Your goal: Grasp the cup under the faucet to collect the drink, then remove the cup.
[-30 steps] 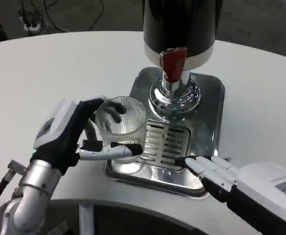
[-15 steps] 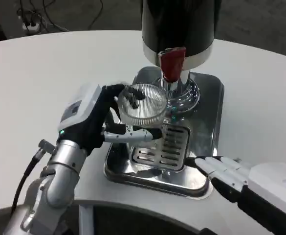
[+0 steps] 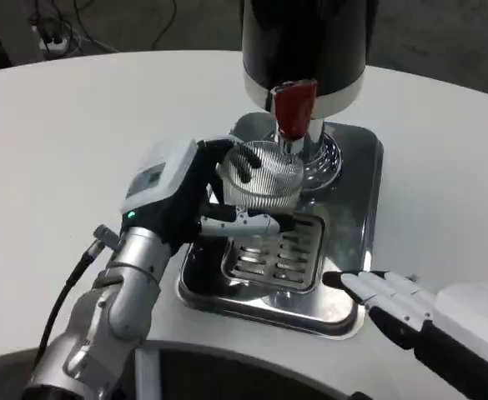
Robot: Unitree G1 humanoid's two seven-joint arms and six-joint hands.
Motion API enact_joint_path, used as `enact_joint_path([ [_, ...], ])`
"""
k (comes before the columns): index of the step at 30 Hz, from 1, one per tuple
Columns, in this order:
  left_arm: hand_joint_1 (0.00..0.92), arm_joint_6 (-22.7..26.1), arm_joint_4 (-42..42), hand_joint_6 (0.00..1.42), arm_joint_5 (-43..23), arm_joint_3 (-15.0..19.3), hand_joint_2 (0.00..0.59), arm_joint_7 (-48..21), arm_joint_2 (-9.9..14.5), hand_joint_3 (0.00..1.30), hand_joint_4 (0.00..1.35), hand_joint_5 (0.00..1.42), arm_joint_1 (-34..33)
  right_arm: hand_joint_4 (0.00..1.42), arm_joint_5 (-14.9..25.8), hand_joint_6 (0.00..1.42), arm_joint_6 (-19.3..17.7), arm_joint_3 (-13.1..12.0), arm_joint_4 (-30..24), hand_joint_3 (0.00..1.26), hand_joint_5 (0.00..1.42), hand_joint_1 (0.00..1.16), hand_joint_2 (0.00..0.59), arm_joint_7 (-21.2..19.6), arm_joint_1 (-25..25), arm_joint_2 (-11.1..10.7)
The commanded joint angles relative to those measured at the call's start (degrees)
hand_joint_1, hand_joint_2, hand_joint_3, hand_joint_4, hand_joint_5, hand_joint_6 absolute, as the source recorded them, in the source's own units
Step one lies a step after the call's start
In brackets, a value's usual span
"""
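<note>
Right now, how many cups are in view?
1. The ribbed clear cup is held by the left hand just below the red faucet, above the steel drip tray. The black dispenser body could hide something behind it.

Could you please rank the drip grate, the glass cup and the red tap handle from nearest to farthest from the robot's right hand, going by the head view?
From the right hand, at the lower right:
1. Drip grate, just to its left in the steel tray.
2. Glass cup, farther up and left, held by the left hand under the tap.
3. Red tap handle, highest up, on the dispenser.
</note>
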Motion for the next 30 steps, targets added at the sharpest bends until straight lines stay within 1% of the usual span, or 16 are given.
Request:
enact_joint_path([
  [1,0.632,0.6,0.9,0.99,0.3,-1.0,0.098,1.1,-0.3,0.67,0.74,1.01,-2.1,0.0,0.7,0.0,-1.2,-0.7,-0.7,0.01,0.0,0.43,0.425,-1.2,1.2,-0.6],
  [7,0.627,1.1,1.3,0.95,0.1,-1.7,0.099,0.7,-0.4,0.67,0.74,1.01,-2.3,0.0,1.4,0.0,-1.2,-1.3,-0.7,0.01,0.0,0.43,0.425,-1.9,2.0,-1.1],
  [10,0.619,2.2,1.2,0.94,0.2,-1.9,0.093,0.5,-0.5,0.66,0.72,1.0,-2.5,0.0,1.7,0.0,-1.1,-1.7,-0.7,0.01,0.0,0.43,0.428,-2.2,2.3,-1.4],
  [15,0.609,3.8,1.3,0.88,-0.1,-2.4,0.076,-0.6,-0.5,0.63,0.68,0.93,-3.1,0.0,2.1,0.0,-1.1,-1.8,-0.7,0.01,0.0,0.43,0.431,-2.7,2.9,-1.8],
  [20,0.602,4.1,1.3,0.84,-0.7,-3.0,0.07,-1.3,-0.3,0.6,0.65,0.87,-3.1,0.0,2.2,0.0,-0.9,-1.8,-0.7,0.02,0.0,0.44,0.433,-3.2,3.1,-2.1],
  [23,0.592,4.0,1.5,0.78,-1.1,-3.2,0.067,-2.7,0.0,0.58,0.63,0.81,-3.0,0.0,2.1,0.0,-0.8,-1.5,-0.7,0.02,0.0,0.44,0.433,-3.3,3.1,-2.1],
  [28,0.544,3.8,1.2,0.74,-1.5,-3.1,0.08,-3.6,0.2,0.55,0.58,0.76,-2.8,0.0,2.1,0.0,-0.6,-1.4,-0.7,0.02,0.0,0.44,0.433,-3.4,2.9,-2.1],
  [30,0.484,3.7,1.1,0.67,-1.6,-3.1,0.095,-3.9,0.3,0.49,0.54,0.74,-2.6,0.0,2.2,0.0,-0.5,-1.4,-0.7,0.02,0.0,0.44,0.433,-3.4,2.8,-2.1],
])
